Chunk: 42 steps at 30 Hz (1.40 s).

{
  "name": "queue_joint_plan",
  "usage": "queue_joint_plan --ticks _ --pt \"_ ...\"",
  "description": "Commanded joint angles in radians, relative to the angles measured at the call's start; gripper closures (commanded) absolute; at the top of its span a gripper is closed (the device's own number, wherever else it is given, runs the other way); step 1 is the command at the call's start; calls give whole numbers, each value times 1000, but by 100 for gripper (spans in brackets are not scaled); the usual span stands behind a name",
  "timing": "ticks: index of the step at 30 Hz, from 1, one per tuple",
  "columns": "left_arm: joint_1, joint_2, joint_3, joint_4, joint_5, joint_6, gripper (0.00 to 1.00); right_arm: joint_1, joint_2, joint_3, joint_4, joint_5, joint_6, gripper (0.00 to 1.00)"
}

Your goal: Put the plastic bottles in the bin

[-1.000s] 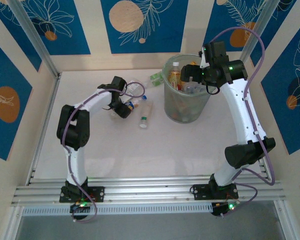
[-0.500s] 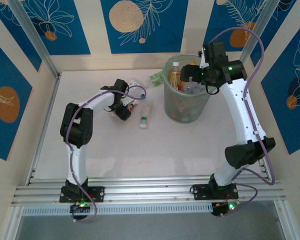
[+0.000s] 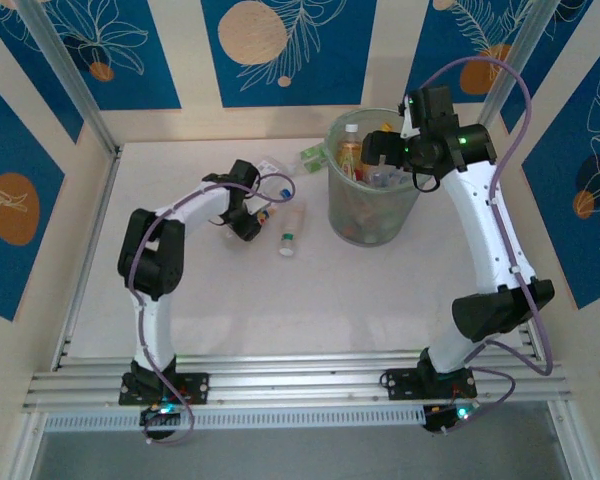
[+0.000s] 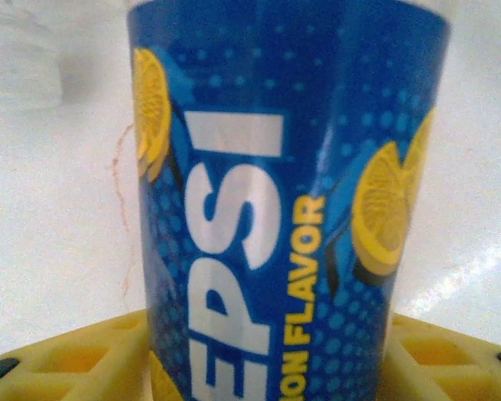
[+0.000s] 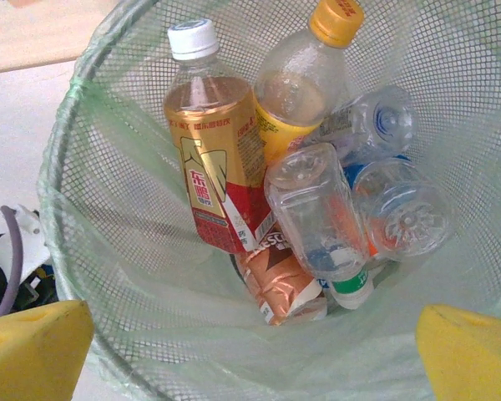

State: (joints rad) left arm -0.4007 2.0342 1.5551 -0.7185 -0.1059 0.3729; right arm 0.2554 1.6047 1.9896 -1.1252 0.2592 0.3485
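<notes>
A blue-labelled plastic bottle point(image 4: 284, 200) lies on the white table, and my left gripper point(image 4: 267, 359) is closing on it, a yellow pad point(image 4: 75, 359) at each side. From above, the left gripper point(image 3: 248, 216) sits left of the bin with that bottle point(image 3: 264, 209) at its tip. A clear bottle with a green band point(image 3: 291, 230) lies just to its right. My right gripper point(image 5: 252, 351) hangs open over the bin point(image 5: 83, 200), nothing between its pads. Inside lie several bottles, among them a red-and-gold one point(image 5: 213, 159) and an orange-capped one point(image 5: 301, 83).
The bin point(image 3: 336, 205) stands at the back centre-right. A crushed clear bottle point(image 3: 272, 168) and a green-labelled one point(image 3: 311, 155) lie against the back wall left of it. Walls close the table on three sides.
My left gripper has barely moved and is closing on the blue-labelled bottle. The right arm has stayed over the bin.
</notes>
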Motion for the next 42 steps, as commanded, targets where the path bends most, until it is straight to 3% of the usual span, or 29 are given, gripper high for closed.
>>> queue_joint_plan --ticks 1,8,13,21,28,42 --pt "-5 -92 -16 -9 12 -12 46 3 -45 -20 26 -4 22 1" --pt "-7 -253 -66 4 46 -61 50 6 -103 -76 71 -51 46 1" --pt "-14 -426 -107 48 115 -131 50 5 -176 -171 171 -173 72 1" --pt "-83 -628 -207 259 373 -318 50 7 -258 -299 381 -450 141 1" --pt "-176 -641 -219 424 552 -391 50 31 -239 -312 534 -672 209 1" --pt "-265 -560 -126 489 609 -401 49 157 -153 -265 494 -525 150 0"
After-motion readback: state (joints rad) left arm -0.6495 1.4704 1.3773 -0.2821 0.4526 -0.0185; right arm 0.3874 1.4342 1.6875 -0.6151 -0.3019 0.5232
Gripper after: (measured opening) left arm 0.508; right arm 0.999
